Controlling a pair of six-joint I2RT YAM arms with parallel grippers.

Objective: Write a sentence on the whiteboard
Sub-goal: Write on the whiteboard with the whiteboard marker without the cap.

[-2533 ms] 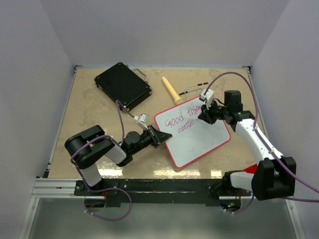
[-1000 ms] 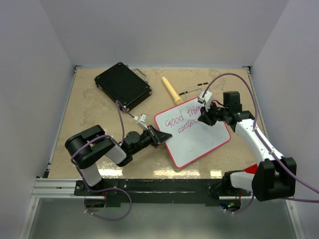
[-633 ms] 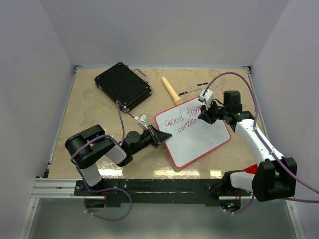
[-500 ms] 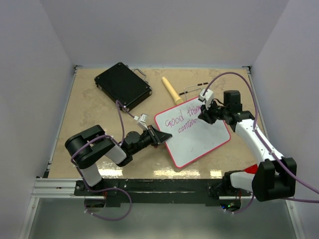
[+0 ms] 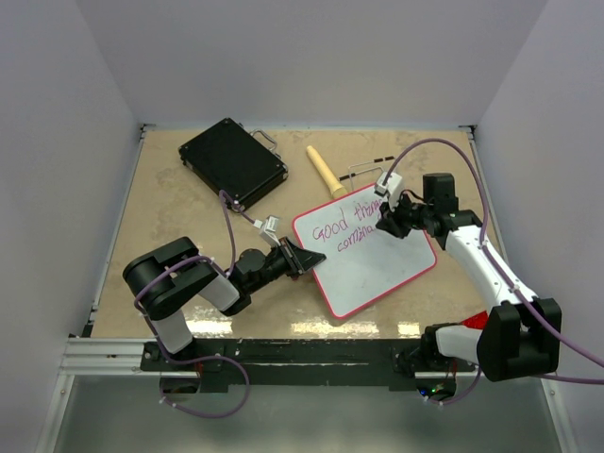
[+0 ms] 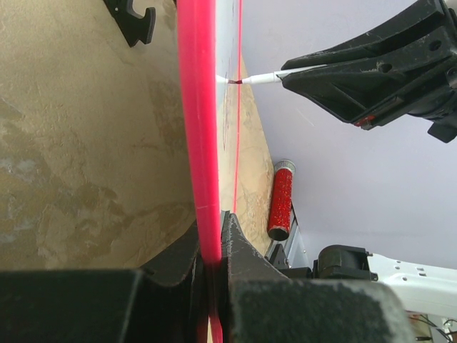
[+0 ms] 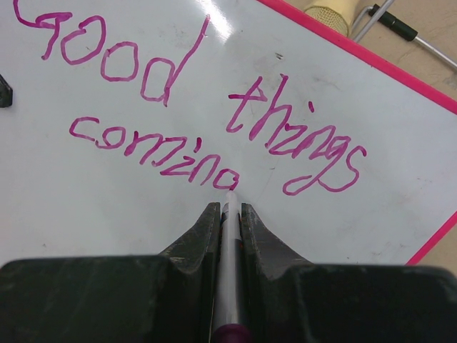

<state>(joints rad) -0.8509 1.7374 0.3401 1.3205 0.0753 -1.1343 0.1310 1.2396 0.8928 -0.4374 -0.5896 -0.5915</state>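
The whiteboard (image 5: 368,255) is held tilted above the table, white with a red-pink rim (image 6: 196,107). My left gripper (image 5: 307,257) is shut on its left rim, and in the left wrist view the rim runs between the jaws (image 6: 211,236). My right gripper (image 7: 228,207) is shut on a white marker (image 7: 230,236), whose tip touches the board (image 7: 143,207). The sentence (image 7: 243,98) reads "Good things" on the top line. Below it is "comin" plus a round loop of a further letter, right at the marker tip. In the top view the right gripper (image 5: 385,222) covers the end of the writing (image 5: 344,226).
A black hard case (image 5: 232,160) sits at the back left. A beige cylinder (image 5: 324,172) and a thin metal piece (image 5: 368,170) lie behind the board. A red glittery tube (image 6: 281,200) lies near the right arm's base. Walls close in on the table.
The right gripper has made small moves over the end of the second line, where a letter's loop now follows "comin". The left gripper and board have stayed still.
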